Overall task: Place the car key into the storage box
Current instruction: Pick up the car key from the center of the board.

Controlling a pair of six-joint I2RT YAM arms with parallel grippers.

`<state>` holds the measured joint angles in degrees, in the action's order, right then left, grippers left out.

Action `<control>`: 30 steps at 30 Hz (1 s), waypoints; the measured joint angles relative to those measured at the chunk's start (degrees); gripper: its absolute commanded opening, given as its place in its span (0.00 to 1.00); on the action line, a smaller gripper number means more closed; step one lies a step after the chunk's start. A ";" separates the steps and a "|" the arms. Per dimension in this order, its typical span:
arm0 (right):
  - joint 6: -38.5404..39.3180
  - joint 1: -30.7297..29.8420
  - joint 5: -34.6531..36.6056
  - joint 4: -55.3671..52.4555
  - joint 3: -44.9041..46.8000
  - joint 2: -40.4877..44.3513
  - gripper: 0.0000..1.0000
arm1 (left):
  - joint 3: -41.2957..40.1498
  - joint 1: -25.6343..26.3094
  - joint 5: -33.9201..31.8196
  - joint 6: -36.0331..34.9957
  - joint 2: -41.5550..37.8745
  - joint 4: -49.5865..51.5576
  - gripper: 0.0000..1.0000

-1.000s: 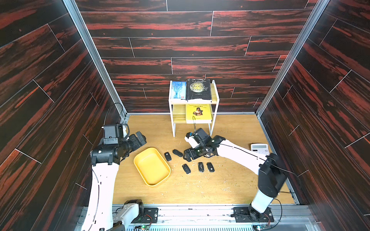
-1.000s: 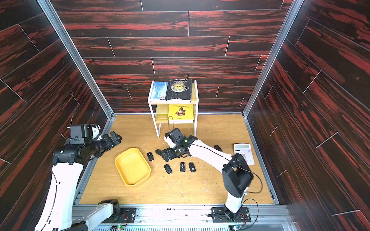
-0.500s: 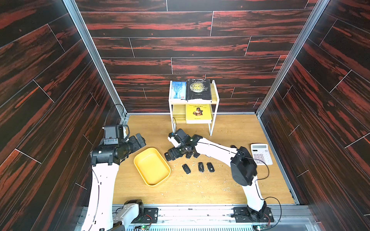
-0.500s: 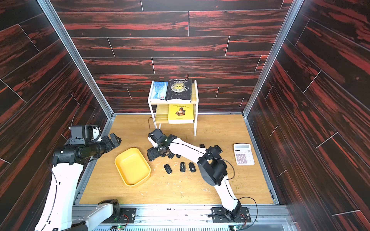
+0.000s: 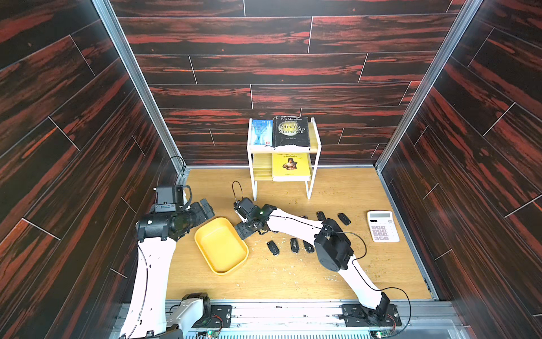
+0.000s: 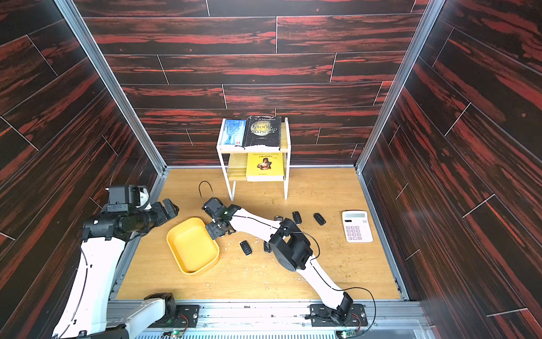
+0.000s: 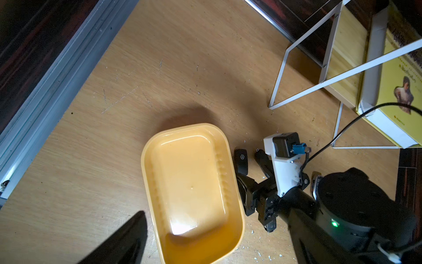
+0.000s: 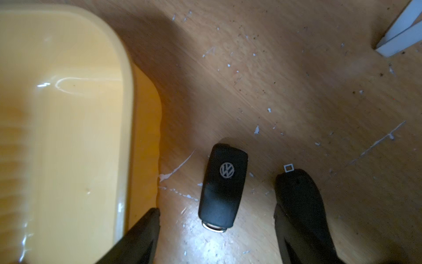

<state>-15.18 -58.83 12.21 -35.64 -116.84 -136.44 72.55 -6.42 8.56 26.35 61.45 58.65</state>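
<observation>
Your right gripper (image 8: pixel 219 196) straddles, unclenched, the black car key (image 8: pixel 225 182) beside the shallow yellow plastic storage box (image 8: pixel 126 91); left gripper (image 5: pixel 206 207) released.

Both top views look down on the whole light wooden desk (image 5: pixel 337 190); close wrist views share the shallow yellow plastic tray (image 7: pixel 144 169).

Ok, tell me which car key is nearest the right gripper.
The VW-badged car key beside the storage box, straddled by the right gripper; other keys lie farther away.
</observation>
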 measured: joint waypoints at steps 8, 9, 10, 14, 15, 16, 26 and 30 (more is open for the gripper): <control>-0.20 0.02 1.75 -1.84 -6.25 -4.48 0.70 | -1.03 0.00 -0.13 -0.02 0.50 -0.22 1.00; -0.20 0.02 1.77 -2.25 -7.13 -5.14 0.69 | -1.20 0.00 -0.22 -0.02 0.55 -0.24 1.00; -0.11 0.00 1.81 -2.62 -7.96 -5.81 0.69 | -1.33 0.00 -0.26 0.00 0.63 -0.20 1.00; 0.02 0.02 1.86 -4.74 -12.70 -8.98 0.66 | -2.16 0.00 -0.74 0.00 1.20 -0.17 1.00; 0.04 0.02 1.90 -5.35 -13.92 -9.79 0.65 | -2.34 0.00 -0.94 0.00 1.22 -0.09 1.00; 0.07 0.00 1.88 -5.68 -14.75 -10.43 0.63 | -2.38 0.00 -1.22 -0.02 1.25 0.07 1.00; -0.28 -0.04 1.86 -8.07 -16.63 -12.55 0.51 | -2.38 0.00 -2.10 -0.70 1.18 0.04 1.00; -0.33 -0.04 1.97 -8.28 -16.63 -12.55 0.41 | -2.38 0.00 -2.10 -0.85 1.18 0.00 1.00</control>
<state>-15.51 -58.87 14.17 -43.92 -133.47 -148.99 70.17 -6.42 6.46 25.50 62.63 58.65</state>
